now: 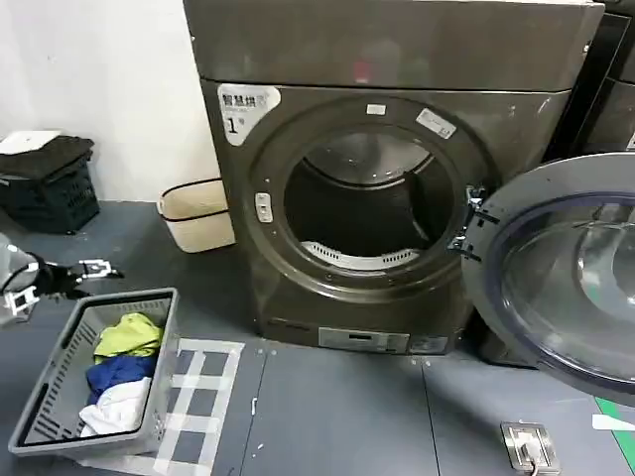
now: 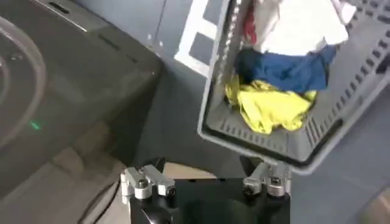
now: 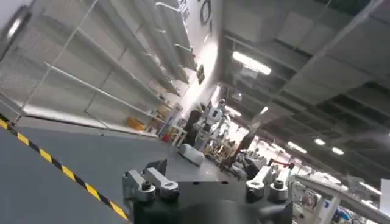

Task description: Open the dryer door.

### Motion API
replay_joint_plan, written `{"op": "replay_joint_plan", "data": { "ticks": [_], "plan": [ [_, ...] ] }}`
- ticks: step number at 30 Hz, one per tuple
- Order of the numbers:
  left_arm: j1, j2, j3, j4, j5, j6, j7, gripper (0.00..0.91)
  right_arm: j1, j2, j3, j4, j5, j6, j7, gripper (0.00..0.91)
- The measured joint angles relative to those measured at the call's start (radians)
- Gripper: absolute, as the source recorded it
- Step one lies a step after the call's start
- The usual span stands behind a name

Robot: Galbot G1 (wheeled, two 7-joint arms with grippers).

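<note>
Door (image 1: pixel 566 288) already swung wide, right of drum opening (image 1: pixel 372 203), hinged at that side. My left gripper (image 1: pixel 94 268) idles left of dryer (image 1: pixel 397 178), above laundry basket (image 1: pixel 60 397), fingers spread, holding nothing. My right gripper (image 3: pixel 207 182) points off into room, fingers spread, empty. Risk: door drifting back shut, or my right arm clipping it on return.

This looks like a mock laundry corner set up inside a large robotics workshop or test hall. A grey-brown dryer (image 1: pixel 397 178) labelled "1" stands on grey floor with a darker machine (image 1: pixel 605 89) just beside it and a laundry basket (image 1: pixel 60 397) of clothes in front. Beyond it the right wrist view shows long shelving racks (image 3: pixel 109 61), ceiling strip lights (image 3: pixel 256 61), hazard tape (image 3: pixel 67 173) and other robots (image 3: pixel 213 119).
</note>
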Motion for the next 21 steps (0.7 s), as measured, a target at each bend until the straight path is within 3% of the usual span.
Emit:
{"op": "replay_joint_plan", "data": {
  "ticks": [7,14,21],
  "plan": [
    [-0.063,-0.066,0.060,0.029,0.029,0.000,-0.003,0.907,-0.004,0.015,0.000,0.000,-0.001,0.002,0.000,0.907],
    [-0.215,-0.146,0.203,0.086,0.129,0.001,0.011,0.907,0.000,0.024,0.001,-0.004,-0.003,0.002,-0.001,0.907],
    [-0.409,-0.159,0.386,0.116,0.035,0.001,0.097,0.907,0.002,0.021,0.006,-0.018,-0.003,0.005,-0.005,0.907]
  ]
}}
